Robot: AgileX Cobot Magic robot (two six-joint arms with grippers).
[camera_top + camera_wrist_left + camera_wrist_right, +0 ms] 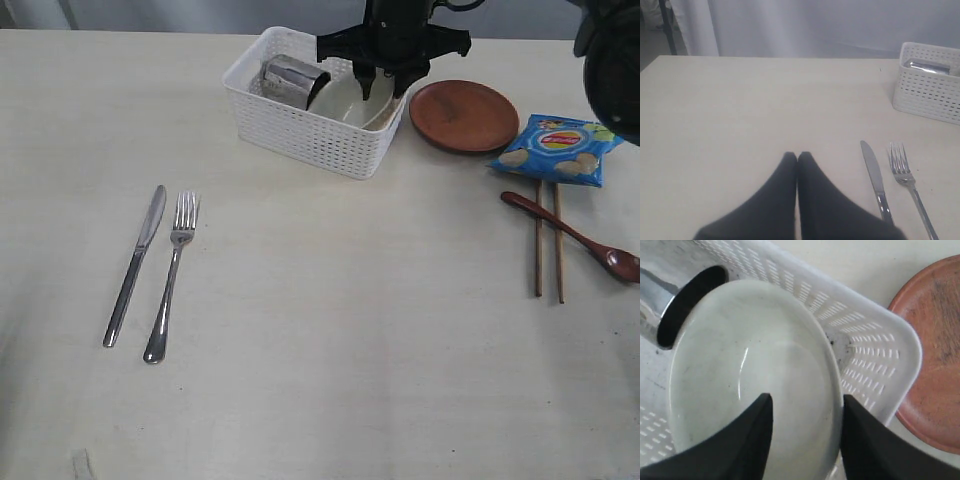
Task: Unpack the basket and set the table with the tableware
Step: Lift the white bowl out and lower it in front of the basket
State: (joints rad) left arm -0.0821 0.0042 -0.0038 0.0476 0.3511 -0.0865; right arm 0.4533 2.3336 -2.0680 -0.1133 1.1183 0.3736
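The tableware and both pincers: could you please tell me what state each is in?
basket, upright, holding cup and bowl.
cup, on its side.
bowl, tilted in basket.
plate, flat on table, empty.
knife, flat on table.
fork, flat beside knife.
chopsticks, flat, parallel.
spoon, lying across chopsticks.
left pincer, shut, empty.
right pincer, open, astride bowl rim.

You get just one printed thing here: the blue chip bag (556, 149) lying on the table (330, 330), at the right of the exterior view. It carries a round yellow emblem crossed by a red band, but the lettering is too small for you to read.
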